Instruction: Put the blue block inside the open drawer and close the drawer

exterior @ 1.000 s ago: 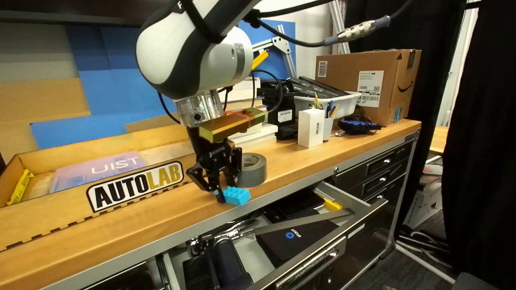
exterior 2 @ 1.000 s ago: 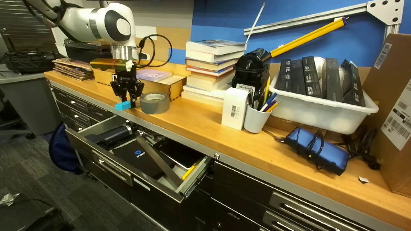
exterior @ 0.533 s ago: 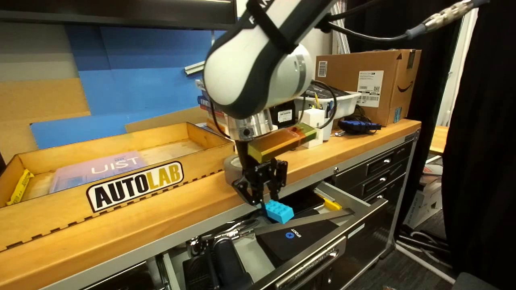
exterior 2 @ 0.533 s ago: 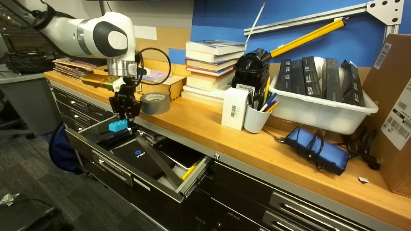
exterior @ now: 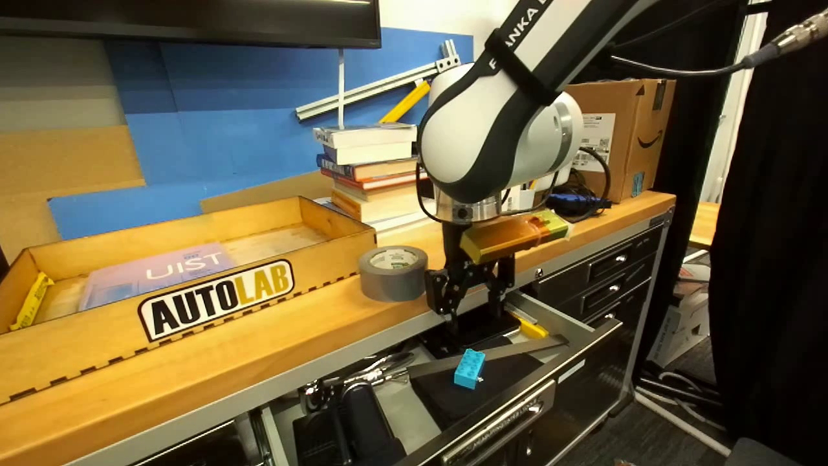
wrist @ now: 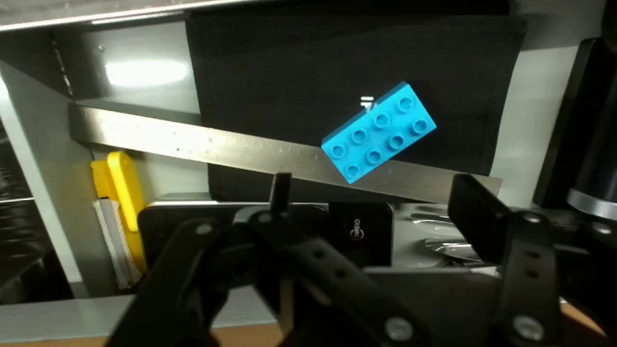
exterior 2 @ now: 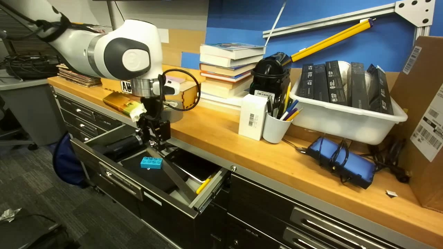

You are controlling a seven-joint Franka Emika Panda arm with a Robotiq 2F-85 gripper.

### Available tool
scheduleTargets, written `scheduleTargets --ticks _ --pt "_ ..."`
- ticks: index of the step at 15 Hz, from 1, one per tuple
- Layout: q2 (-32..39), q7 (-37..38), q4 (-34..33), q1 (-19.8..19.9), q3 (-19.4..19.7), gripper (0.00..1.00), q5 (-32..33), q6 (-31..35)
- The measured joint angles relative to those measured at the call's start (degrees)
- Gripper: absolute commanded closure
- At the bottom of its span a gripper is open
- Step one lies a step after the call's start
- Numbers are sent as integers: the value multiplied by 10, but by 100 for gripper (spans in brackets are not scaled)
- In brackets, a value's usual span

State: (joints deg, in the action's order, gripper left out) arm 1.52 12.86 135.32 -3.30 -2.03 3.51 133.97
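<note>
The blue block [exterior: 469, 369] is inside the drawer [exterior 2: 176, 212], which stands pulled out below the bench top. Seen from the wrist, the block [wrist: 378, 132] is tilted at an angle over a black case [wrist: 279, 82], one corner overlapping a metal ruler [wrist: 241, 149]. Nothing touches it from my side: the gripper [wrist: 373, 193] has its fingers spread apart, with a gap between them, and hangs behind the block over the drawer's rear part. In both exterior views my gripper [exterior: 473, 318] is above and apart from the block.
A grey tape roll [exterior: 392, 275] sits on the bench near its front edge, beside the gripper. Behind it are a wooden tray [exterior: 220, 298] and stacked books [exterior 2: 230, 69]. Dark cylinder [exterior 2: 124, 145], yellow tool [wrist: 125, 193] and shiny metal items share the drawer.
The gripper came off the bench area to over the drawer, carrying the block, then opened. The block has dropped from the fingers into the drawer.
</note>
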Motion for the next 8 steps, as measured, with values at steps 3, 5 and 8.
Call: scheduleTargets --ticks 3,5,8 --pt "-27 -11 24 6 3 0 -1 -59" --pt "-38 -26 33 9 4 0 -7 -130" --pt "-30 -41 36 15 11 0 -10 -198"
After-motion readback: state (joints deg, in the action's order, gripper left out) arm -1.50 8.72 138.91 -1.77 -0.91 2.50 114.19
